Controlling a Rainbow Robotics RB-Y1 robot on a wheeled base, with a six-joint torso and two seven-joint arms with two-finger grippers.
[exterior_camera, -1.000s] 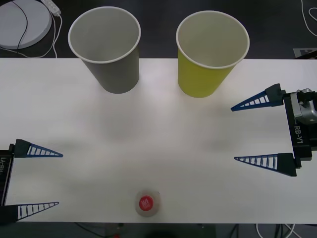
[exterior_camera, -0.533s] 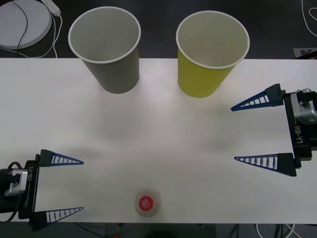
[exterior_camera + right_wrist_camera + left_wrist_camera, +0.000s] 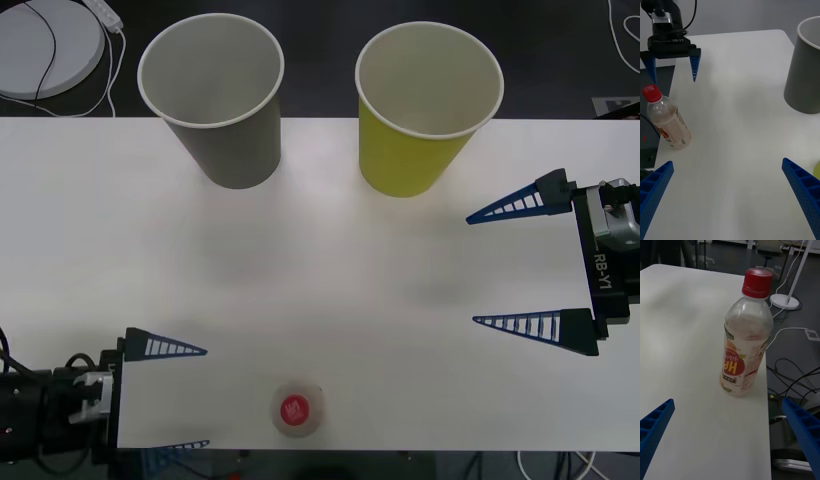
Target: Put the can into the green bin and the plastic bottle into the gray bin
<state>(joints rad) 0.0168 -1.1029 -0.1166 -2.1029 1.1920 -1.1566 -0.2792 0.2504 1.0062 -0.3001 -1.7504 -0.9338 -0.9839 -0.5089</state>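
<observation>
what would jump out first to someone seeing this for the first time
Two big paper cups stand at the table's far edge, the gray bin left of the green bin. The small plastic bottle stands upright at the near edge, the open left hand beside it on its left. The open right hand waits at the table's right side.
</observation>
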